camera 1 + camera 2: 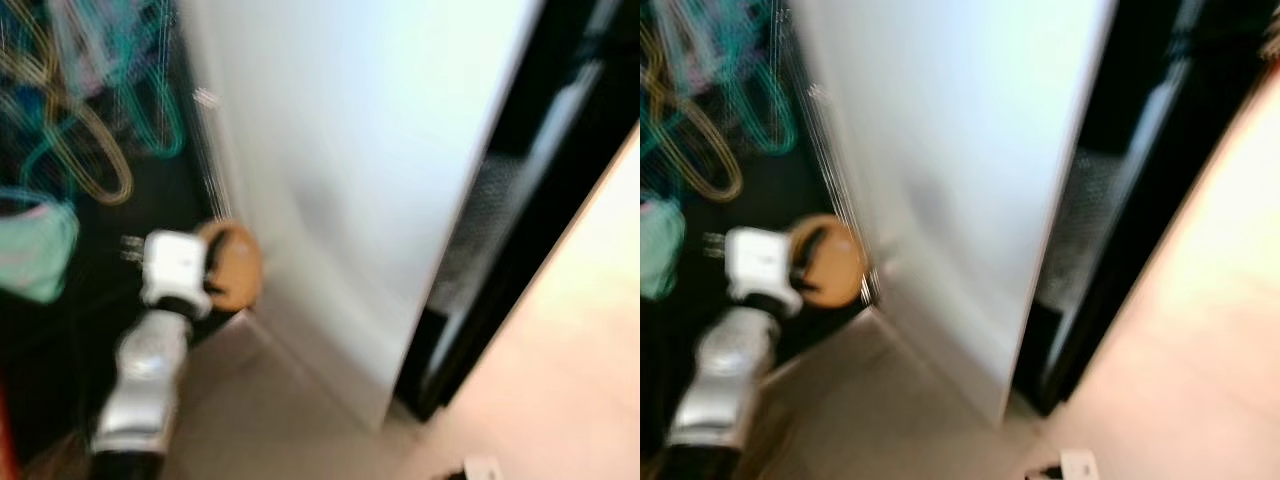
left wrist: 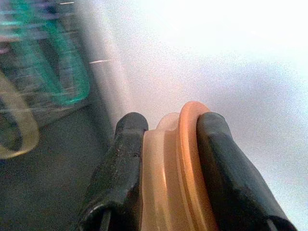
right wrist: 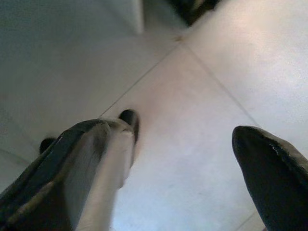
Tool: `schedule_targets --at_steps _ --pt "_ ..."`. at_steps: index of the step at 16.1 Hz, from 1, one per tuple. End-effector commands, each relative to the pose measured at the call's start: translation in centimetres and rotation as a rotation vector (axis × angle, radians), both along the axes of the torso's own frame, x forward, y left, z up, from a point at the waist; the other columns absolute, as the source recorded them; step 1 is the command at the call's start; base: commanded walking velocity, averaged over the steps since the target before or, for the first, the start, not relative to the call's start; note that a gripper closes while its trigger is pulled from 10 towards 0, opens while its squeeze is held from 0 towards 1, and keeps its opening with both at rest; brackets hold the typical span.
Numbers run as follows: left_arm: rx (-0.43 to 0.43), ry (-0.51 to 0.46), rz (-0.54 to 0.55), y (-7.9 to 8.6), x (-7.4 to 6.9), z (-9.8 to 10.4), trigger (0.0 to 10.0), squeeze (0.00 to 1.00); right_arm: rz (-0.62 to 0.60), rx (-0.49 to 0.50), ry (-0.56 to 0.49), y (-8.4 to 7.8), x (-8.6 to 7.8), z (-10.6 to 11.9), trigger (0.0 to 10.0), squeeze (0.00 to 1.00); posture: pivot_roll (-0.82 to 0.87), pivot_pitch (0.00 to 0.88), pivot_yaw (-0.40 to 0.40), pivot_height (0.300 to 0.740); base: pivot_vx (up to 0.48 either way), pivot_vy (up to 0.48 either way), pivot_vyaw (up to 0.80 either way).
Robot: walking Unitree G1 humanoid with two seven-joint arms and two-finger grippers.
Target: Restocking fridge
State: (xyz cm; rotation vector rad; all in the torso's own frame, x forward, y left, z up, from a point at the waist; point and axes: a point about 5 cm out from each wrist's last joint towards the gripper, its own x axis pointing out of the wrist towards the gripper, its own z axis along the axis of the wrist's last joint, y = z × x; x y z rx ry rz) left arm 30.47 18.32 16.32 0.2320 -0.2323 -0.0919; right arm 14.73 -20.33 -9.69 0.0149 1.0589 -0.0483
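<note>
The head views are blurred. My left gripper (image 1: 222,268) is shut on a round orange-tan container (image 1: 236,266), held low beside the bottom corner of a tall white fridge panel (image 1: 370,180). In the left wrist view the container (image 2: 178,178) sits edge-on between the two black fingers (image 2: 120,163), with the white panel (image 2: 231,72) close behind it. My right gripper (image 3: 186,129) hangs open above the pale floor tiles (image 3: 192,86), holding nothing.
A dark rack with teal and yellow loops (image 1: 90,150) stands left of the white panel. A dark opening (image 1: 520,200) runs along the panel's right side. Beige floor (image 1: 560,380) spreads to the right and in front.
</note>
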Motion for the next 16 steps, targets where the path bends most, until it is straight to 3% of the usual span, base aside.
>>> schedule_targets --at_steps 1,5,7,9,10,12,14,15,16 --pt "0.007 -0.012 0.02 0.8 0.0 0.1 10.0 0.0 -0.01 0.008 -0.005 0.3 0.1 0.0 10.0 0.0 0.06 0.0 0.009 0.74 0.0 0.0 -0.8" --pt "-0.013 0.066 0.015 1.2 0.3 -1.6 10.0 0.0 -0.017 0.011 -0.008 0.6 0.2 0.0 10.0 0.0 0.05 0.0 0.027 0.74 0.0 0.0 -0.8" --pt "-0.049 0.143 0.045 2.0 0.5 -3.6 10.0 0.0 -0.022 0.013 -0.009 0.7 0.2 0.0 10.0 0.0 0.04 0.0 0.035 0.74 0.0 0.0 -0.8" --pt "-0.061 0.37 0.137 4.2 0.1 -9.1 10.0 0.0 -0.033 0.014 -0.014 1.0 0.1 -0.1 10.0 0.0 0.02 0.0 0.053 0.74 0.0 0.0 -0.4" --pt "-0.077 0.49 0.206 5.4 -0.7 -11.6 10.0 0.0 -0.044 0.013 -0.02 1.0 0.1 -0.1 10.0 0.0 0.0 0.0 0.062 0.74 0.0 0.0 0.0" --pt "-0.101 0.639 0.29 6.8 -2.3 -14.4 10.0 0.0 -0.059 0.014 -0.026 1.1 0.1 -0.1 10.0 0.0 -0.01 0.0 0.067 0.74 0.0 0.0 0.0" --pt "-0.136 0.812 0.3 6.5 -4.4 -17.6 10.0 0.0 -0.074 0.008 -0.03 1.0 0.1 -0.1 10.0 0.0 -0.01 0.0 0.061 0.74 0.0 0.0 0.0" --pt "-0.126 0.849 0.293 6.3 -4.9 -18.2 10.0 0.0 -0.077 0.007 -0.031 1.0 0.1 -0.1 10.0 0.0 -0.01 0.0 0.061 0.74 0.0 0.0 0.0" --pt "-0.102 0.937 0.285 6.1 -6.3 -19.7 10.0 0.0 -0.088 0.006 -0.032 1.0 0.1 -0.1 10.0 0.0 -0.03 0.0 0.061 0.74 0.0 0.0 0.0"
